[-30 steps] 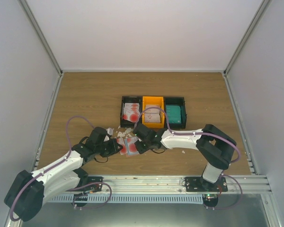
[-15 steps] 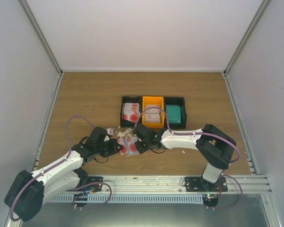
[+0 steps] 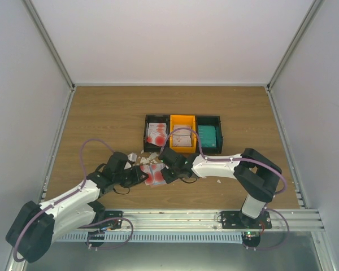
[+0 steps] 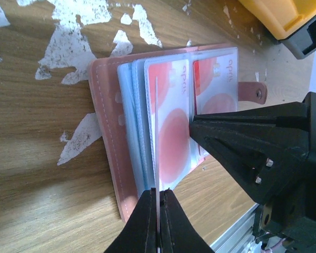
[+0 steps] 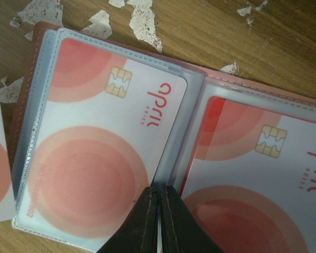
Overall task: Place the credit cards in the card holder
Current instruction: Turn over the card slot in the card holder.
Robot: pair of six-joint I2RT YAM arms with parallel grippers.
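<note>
Two robot arms meet over a pink card holder [image 4: 108, 132] lying open on the wooden bench [image 3: 101, 113], just in front of a three-compartment tray [image 3: 182, 117]. The left pincer [image 4: 158, 203] is closed tight on a credit card [image 4: 156, 137], held edge-on and upright above the holder's clear sleeves. The right pincer [image 5: 158, 197], its jaws nearly together, pinches the edge of a clear sleeve [image 5: 176, 126] at the holder's fold. Two sleeved cards [image 5: 95, 137], white with red circles, show on either side of that grip. White scraps [image 4: 68, 47] litter the bench beside the holder. In the tray lie red-printed, pale and teal cards [image 3: 207, 135], one kind per compartment.
</note>
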